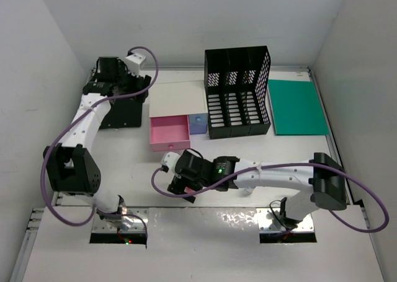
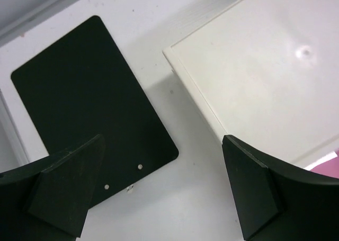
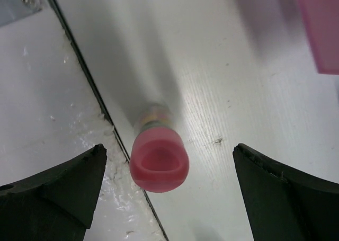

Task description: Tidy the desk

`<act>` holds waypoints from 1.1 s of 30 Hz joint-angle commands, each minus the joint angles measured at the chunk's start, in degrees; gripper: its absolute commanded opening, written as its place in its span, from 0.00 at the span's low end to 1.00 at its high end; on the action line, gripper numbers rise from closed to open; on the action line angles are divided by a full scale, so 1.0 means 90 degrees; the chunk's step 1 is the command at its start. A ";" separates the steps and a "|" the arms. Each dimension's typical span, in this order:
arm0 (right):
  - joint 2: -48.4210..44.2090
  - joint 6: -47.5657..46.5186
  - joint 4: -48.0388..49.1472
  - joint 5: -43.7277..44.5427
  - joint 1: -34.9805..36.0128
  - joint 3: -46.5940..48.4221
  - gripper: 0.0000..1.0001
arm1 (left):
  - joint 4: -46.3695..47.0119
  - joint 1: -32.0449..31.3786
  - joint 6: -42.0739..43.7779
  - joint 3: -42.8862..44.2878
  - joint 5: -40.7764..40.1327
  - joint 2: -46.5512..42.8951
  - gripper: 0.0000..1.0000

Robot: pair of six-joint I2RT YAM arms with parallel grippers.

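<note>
The white desk (image 1: 248, 155) fills the top view. My right gripper (image 1: 181, 188) hangs open over its near edge. In the right wrist view the gripper (image 3: 168, 152) has its jaws wide apart on either side of an upright pink-capped stick (image 3: 159, 164), touching nothing. The stick stands on the desk (image 3: 238, 66) right beside the dark rim (image 3: 85, 66). My left gripper (image 1: 141, 88) is open and empty at the back left. In its wrist view the gripper (image 2: 163, 141) is above the gap between a black clipboard (image 2: 90, 103) and a white-topped box (image 2: 265, 66).
The white-topped drawer box (image 1: 177, 96) has its pink drawer (image 1: 169, 133) pulled open and a small blue drawer (image 1: 197, 122) beside it. A black file organiser (image 1: 239, 93) stands at the back centre. A green folder (image 1: 298, 106) lies at the back right. White walls enclose the desk.
</note>
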 commanded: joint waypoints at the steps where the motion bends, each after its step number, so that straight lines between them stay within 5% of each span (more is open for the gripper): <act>1: -0.0002 -0.0312 0.0161 -0.0581 0.0036 -0.0176 0.99 | -0.0509 0.0020 0.0351 0.0008 0.0242 -0.0492 0.92; 6: 0.0623 -0.0342 0.0220 -0.0592 0.0036 -0.0197 0.91 | -0.0996 0.0010 0.0674 -0.0451 0.0514 -0.0980 0.94; 10: 0.0819 -0.0342 0.0006 -0.0777 0.0026 -0.0021 0.25 | -0.1563 0.0010 0.1287 -0.0588 0.1343 -0.1468 0.95; 13: 0.0586 -0.0322 -0.0218 -0.0758 0.0026 0.0057 0.00 | -0.1973 0.0010 0.1738 -0.0666 0.1861 -0.1781 0.95; 18: -0.0399 -0.0371 -0.0356 -0.0855 -0.0149 0.0632 0.00 | -0.2258 0.0010 0.2354 -0.0686 0.2409 -0.2318 0.95; 24: -0.1114 -0.0576 0.1311 -0.2122 -0.1593 0.1034 0.00 | -0.1272 0.0010 0.1049 -0.0530 0.1271 -0.2339 0.95; 28: -0.0629 -0.0372 0.2687 -0.2864 -0.2599 0.1073 0.00 | -0.0726 0.0049 0.0509 -0.0559 0.0487 -0.2290 0.95; 33: 0.0398 -0.0293 0.3079 -0.3696 -0.2923 0.1600 0.00 | -0.0539 0.0069 0.0430 -0.0647 0.0154 -0.2309 0.96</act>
